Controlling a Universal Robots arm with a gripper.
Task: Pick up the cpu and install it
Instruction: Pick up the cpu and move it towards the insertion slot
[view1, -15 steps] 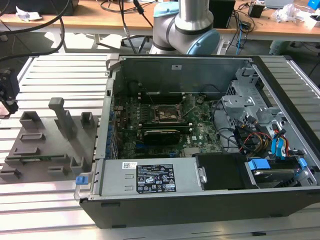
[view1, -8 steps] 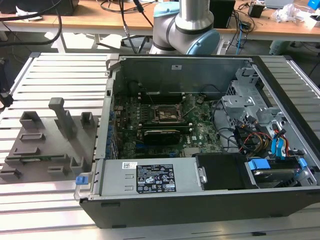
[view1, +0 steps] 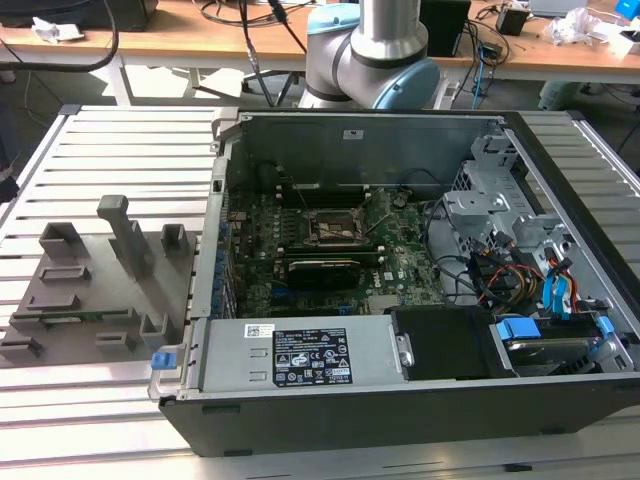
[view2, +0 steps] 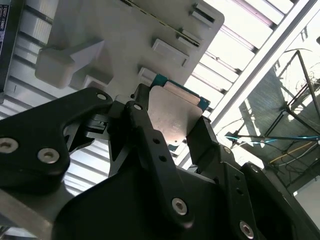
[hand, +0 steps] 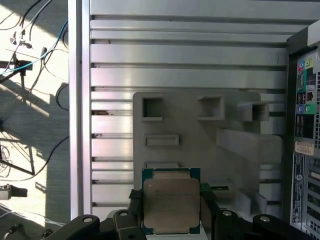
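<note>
Silver cpu (hand: 171, 202) by opposite edges in claw (hand: 171, 197)

Wooden workbench (view1: 180, 40) behind slatted aluminium table (view1: 100, 140); sunlit floor (hand: 40, 115) alongside.

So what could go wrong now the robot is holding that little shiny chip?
The gripper pinches the cpu only by two edges, above the grey fixture and the slatted table, so it might slip and drop. The socket sits low inside the open computer case, near cables, so the chip could perhaps bump something or land crooked.
</note>
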